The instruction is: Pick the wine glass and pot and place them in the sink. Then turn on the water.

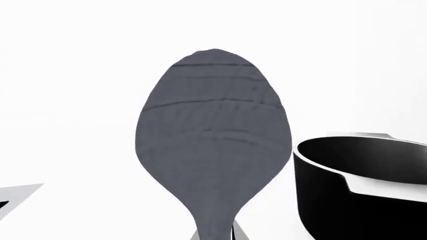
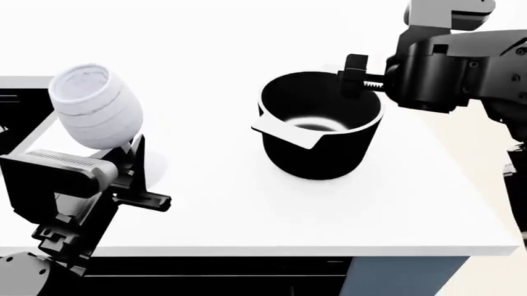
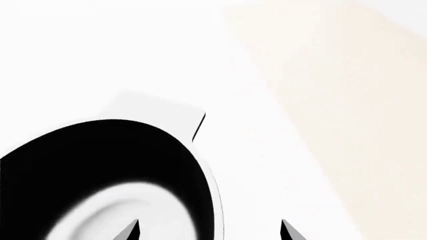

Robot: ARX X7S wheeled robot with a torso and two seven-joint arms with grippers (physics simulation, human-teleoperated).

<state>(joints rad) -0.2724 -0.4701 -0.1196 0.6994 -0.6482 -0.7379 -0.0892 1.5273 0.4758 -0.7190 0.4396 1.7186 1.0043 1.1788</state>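
My left gripper [image 2: 132, 161] is shut on the stem of the wine glass [image 2: 95, 105], a pale barrel-shaped bowl tilted up and left above the counter's left part. In the left wrist view the glass [image 1: 213, 140] looks dark grey and fills the middle, its stem between the fingers of that gripper [image 1: 215, 235]. The black pot [image 2: 321, 132] stands upright mid-counter with pale tab handles. My right gripper [image 2: 354, 75] is open at the pot's far right rim. In the right wrist view its jaws [image 3: 208, 231] straddle the pot's rim [image 3: 215, 200], one tip inside, one outside. A corner of the sink [image 2: 15, 117] shows at far left.
The white counter [image 2: 247, 216] ends at a front edge near me and a right edge by a beige floor [image 2: 485, 160]. The pot also shows beside the glass in the left wrist view [image 1: 360, 190]. A steel rim corner [image 1: 17, 192] shows there too.
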